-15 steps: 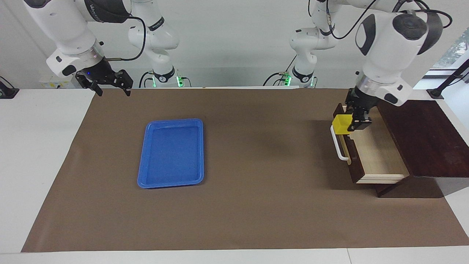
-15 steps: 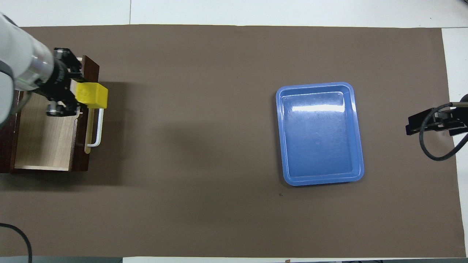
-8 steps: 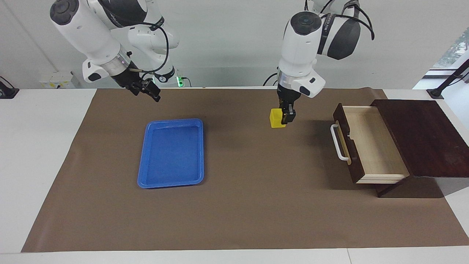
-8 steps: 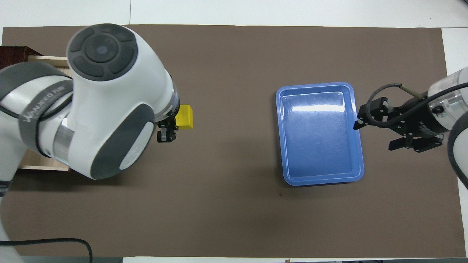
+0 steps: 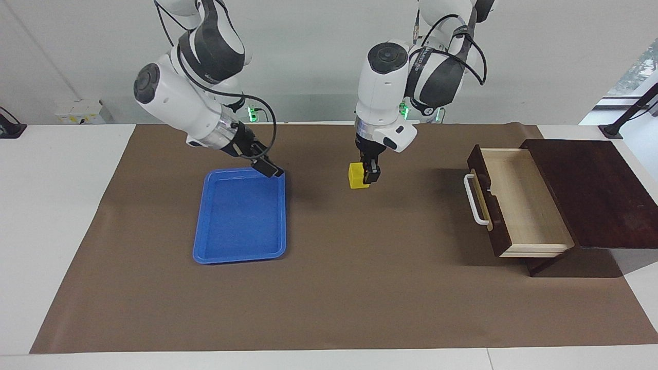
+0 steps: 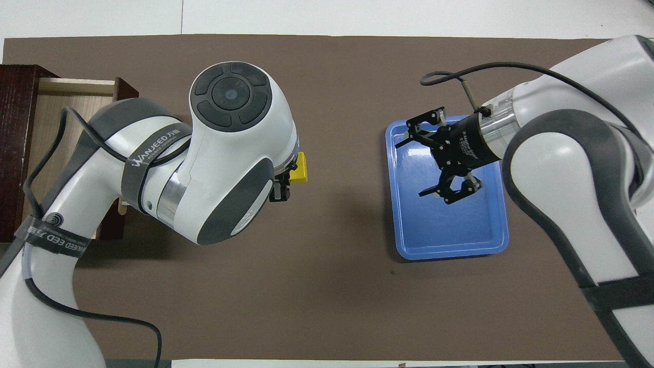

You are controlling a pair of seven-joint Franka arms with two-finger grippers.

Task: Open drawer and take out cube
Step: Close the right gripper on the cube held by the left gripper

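So the right gripper (image 5: 268,167) hangs with its fingers spread and nothing in them over the flat blue plastic tray (image 5: 239,216), toward the right arm's end of the brown mat (image 5: 329,288). Around the middle, the left gripper (image 5: 369,176) is clenched on the small bright yellow cube (image 5: 355,176), carrying it over bare mat between the tray and the wide shallow drawer with the dark brown front and white bar handle (image 5: 506,198), which stands pulled open at the left arm's end, its pale wood inside bare. What could go wrong: the cube sticks out sideways from the fingers, toward the tray, so the grip looks to be on one edge only, and I'd guess a quick swing or a jolt could twist it loose and drop it short on the mat. If a handover is the plan, the two grippers could also bump over the tray.
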